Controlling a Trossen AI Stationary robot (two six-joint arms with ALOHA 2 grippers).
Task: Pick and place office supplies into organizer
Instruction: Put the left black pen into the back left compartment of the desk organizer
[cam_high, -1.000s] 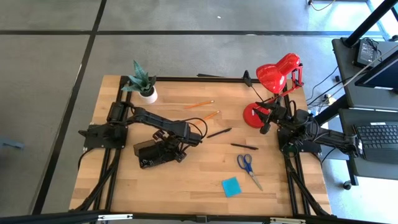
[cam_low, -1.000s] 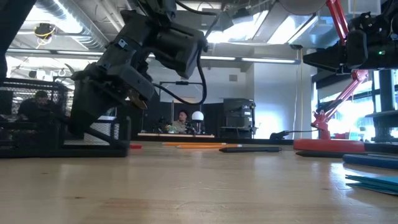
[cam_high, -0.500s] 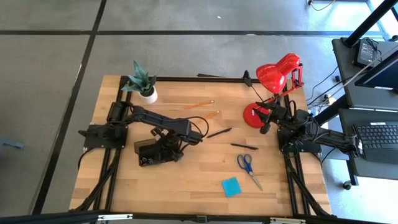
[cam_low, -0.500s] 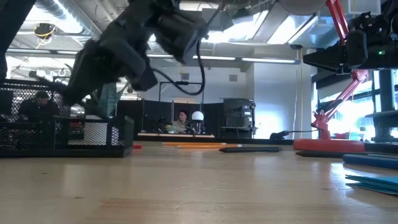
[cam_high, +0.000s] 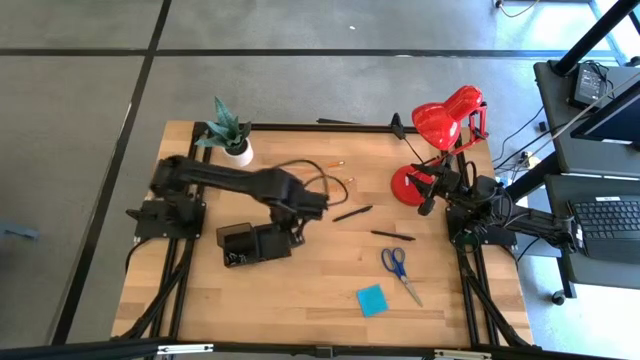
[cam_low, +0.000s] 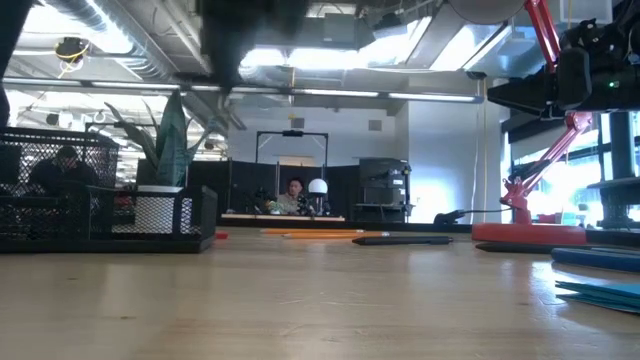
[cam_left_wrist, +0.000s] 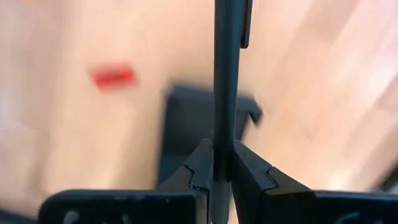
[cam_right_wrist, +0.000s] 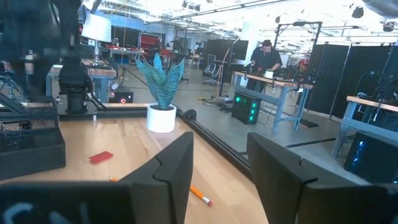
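The left gripper (cam_left_wrist: 222, 163) has its fingers (cam_left_wrist: 200, 167) clamped on a black pen (cam_left_wrist: 227, 74), which runs straight out ahead between them. The organizer (cam_high: 253, 243) sits on the table (cam_high: 330, 295) just beside them. This looks like the carry step: next, line the pen over a compartment and let go. The right gripper (cam_right_wrist: 217, 171) waits by the lamp (cam_high: 440, 120), fingers apart and empty.

wooden table (cam_high: 300, 290); organizer (cam_high: 252, 243), scissors (cam_high: 399, 267), lamp (cam_high: 430, 150)
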